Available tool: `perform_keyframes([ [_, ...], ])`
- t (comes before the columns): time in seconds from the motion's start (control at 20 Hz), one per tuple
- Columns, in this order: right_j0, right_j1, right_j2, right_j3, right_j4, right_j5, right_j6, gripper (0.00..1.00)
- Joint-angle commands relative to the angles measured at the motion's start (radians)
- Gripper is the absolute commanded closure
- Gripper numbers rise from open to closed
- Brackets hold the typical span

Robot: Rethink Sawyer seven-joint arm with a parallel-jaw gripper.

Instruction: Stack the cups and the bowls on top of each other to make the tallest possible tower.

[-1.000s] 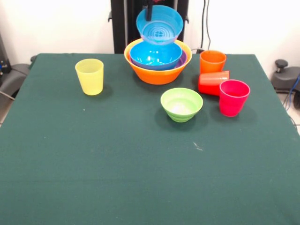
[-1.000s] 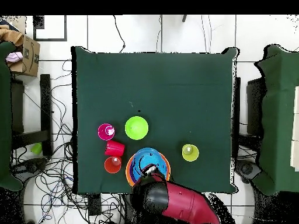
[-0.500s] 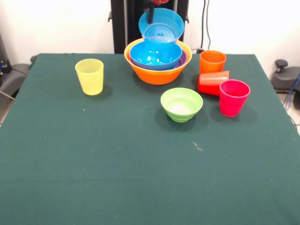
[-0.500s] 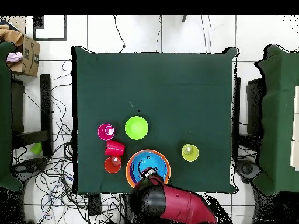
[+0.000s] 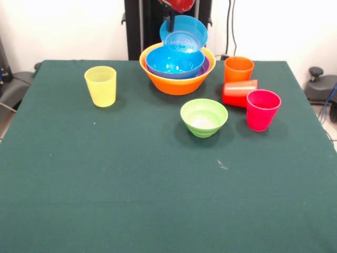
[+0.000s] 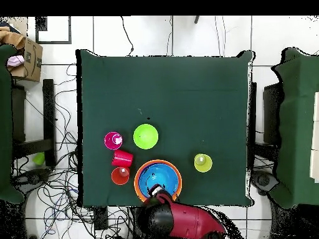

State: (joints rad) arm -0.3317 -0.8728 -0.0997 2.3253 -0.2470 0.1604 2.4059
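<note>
A large orange bowl (image 5: 177, 83) stands at the table's far middle, with a purple bowl (image 5: 205, 67) and a blue bowl (image 5: 174, 62) nested inside. Just above and behind them hangs a second blue bowl (image 5: 184, 33), tilted with its opening facing the camera. My gripper (image 5: 171, 21) is shut on its left rim. A light green bowl (image 5: 204, 117) sits alone nearer the middle. The yellow cup (image 5: 100, 86) stands at the left. At the right are the upright orange cup (image 5: 238, 69), the red cup (image 5: 239, 93) lying on its side and the magenta cup (image 5: 262, 109).
From above, the red arm (image 6: 180, 220) reaches over the table edge to the nested bowls (image 6: 158, 180). The cups (image 6: 120, 158) cluster to their left and the yellow cup (image 6: 202, 163) to their right. Cables lie on the floor, and a cardboard box (image 6: 25, 57) stands off the table.
The held blue bowl has shifted slightly right and lower in the front view, closer to the stack's back rim. From above, the arm has drawn back toward the table edge.
</note>
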Motion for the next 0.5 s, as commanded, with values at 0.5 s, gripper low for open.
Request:
perform_keyframes([
  [0.5, 0.010, 0.140, -0.009, 0.060, -0.107, -0.130, 0.057, 1.00],
])
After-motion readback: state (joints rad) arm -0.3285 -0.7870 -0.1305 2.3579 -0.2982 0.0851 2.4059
